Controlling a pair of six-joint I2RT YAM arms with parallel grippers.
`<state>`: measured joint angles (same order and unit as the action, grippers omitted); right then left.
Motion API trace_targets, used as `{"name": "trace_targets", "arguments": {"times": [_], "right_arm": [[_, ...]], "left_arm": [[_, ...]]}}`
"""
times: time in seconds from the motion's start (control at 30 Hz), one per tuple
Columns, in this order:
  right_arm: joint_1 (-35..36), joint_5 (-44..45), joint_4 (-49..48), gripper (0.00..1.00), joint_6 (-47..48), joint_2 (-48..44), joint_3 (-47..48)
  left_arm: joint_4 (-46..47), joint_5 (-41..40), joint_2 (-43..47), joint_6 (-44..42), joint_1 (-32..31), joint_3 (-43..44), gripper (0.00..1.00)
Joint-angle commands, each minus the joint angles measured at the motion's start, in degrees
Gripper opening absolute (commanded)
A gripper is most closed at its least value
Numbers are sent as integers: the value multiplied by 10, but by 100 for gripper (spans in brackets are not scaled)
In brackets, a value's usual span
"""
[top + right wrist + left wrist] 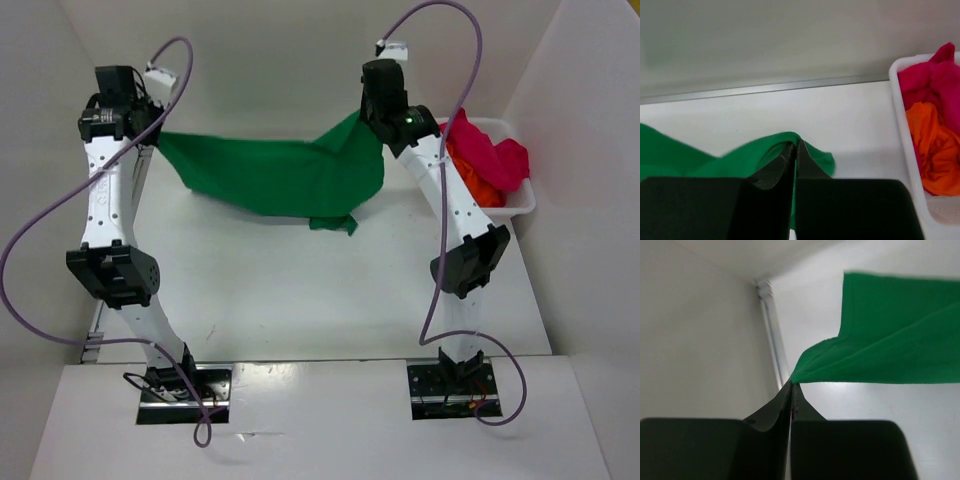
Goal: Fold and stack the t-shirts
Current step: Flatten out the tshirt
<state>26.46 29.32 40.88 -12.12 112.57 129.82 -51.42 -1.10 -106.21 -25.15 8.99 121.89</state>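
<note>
The green t-shirt [275, 175] hangs stretched between both arms above the far part of the table. My left gripper [792, 385] is shut on its left corner, and the cloth [890, 335] spreads away to the right. Shut on the shirt's right edge is my right gripper [796, 143], with green cloth [755, 155] bunched round the fingertips. In the top view the left gripper [150, 140] is at far left and the right gripper [372, 125] at far right of the shirt. The magenta-red t-shirt [490, 155] and the orange t-shirt [483, 190] lie crumpled in the basket.
A white basket [520, 205] stands at the far right against the wall, also in the right wrist view as a white basket [905, 140]. White walls enclose the table on the left, back and right. A metal strip [775, 340] runs along the back wall's foot.
</note>
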Motion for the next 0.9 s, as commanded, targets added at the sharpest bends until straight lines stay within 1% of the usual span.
{"name": "trace_targets", "arguments": {"times": [0.0, 0.03, 0.07, 0.13, 0.17, 0.2, 0.23, 0.27, 0.3, 0.33, 0.4, 0.43, 0.47, 0.5, 0.53, 0.57, 0.6, 0.63, 0.67, 0.7, 0.73, 0.77, 0.8, 0.83, 0.87], "right_arm": [[-24, -23, 32, 0, -4, -19, 106], [-24, -23, 32, 0, -4, -31, 89], [-24, -23, 32, 0, -4, -67, 21], [-16, -1, 32, 0, -4, -118, -75], [-6, -1, 19, 0, -4, -182, -192], [0, -1, 19, 0, -15, -216, -252], [8, -19, 13, 0, -45, -245, -305], [8, -36, 21, 0, -63, -270, -396], [8, -73, 26, 0, -81, -309, -434], [14, -86, 26, 0, -106, -320, -494], [19, -94, 26, 0, -114, -319, -532], [19, -101, 18, 0, -114, -307, -538], [19, -101, 8, 0, -100, -290, -527], [19, -92, -16, 0, -86, -245, -511], [8, -72, -26, 0, -70, -214, -449], [-1, -60, -26, 0, -43, -180, -399], [-10, -46, -16, 0, -33, -105, -339], [-23, -11, -6, 0, -23, -70, -195], [-28, 8, 6, 0, -16, -36, -116], [-34, 25, 40, 0, -11, -5, -33], [-41, 36, 59, 0, -11, 52, 142], [-54, 63, 59, 0, -11, 53, 188], [-61, 64, 31, 0, -16, 40, 195], [-67, 64, 5, 0, -16, 19, 216], [-67, 91, -3, 0, -4, 8, 216]], "left_arm": [[-3, 8, 24, 20, 4, 107, 0], [-17, 8, 44, 3, 4, 99, 0], [-18, 8, 58, 3, 4, 78, 0], [-9, 14, 122, -18, 10, 2, 0], [-3, 14, 147, -27, 10, -108, 0], [4, 21, 196, -38, 10, -169, 0], [11, 21, 217, -46, 10, -225, 0], [11, 21, 232, -46, 5, -276, 0], [0, 21, 249, -46, 5, -359, 0], [-6, 37, 249, -46, -1, -392, 0], [-11, 64, 244, -33, -1, -442, 0], [1, 76, 236, -32, -1, -466, 0], [11, 90, 224, -13, -1, -467, 0], [18, 96, 182, -5, -8, -445, 0], [18, 104, 155, 4, -8, -411, 0], [18, 117, 96, 31, -8, -308, 0], [3, 117, 68, 47, -13, -240, 0], [-5, 124, 39, 64, -13, -164, 0], [-18, 124, -10, 83, -13, -84, 0], [-18, 117, -28, 111, -13, 69, 0], [-18, 105, -37, 112, -13, 124, 0], [7, 80, -31, 112, -33, 154, 0], [17, 27, -23, 96, -40, 171, 0], [25, 20, -11, 91, -40, 181, 0], [32, 20, 9, 91, -40, 189, 0]]}}
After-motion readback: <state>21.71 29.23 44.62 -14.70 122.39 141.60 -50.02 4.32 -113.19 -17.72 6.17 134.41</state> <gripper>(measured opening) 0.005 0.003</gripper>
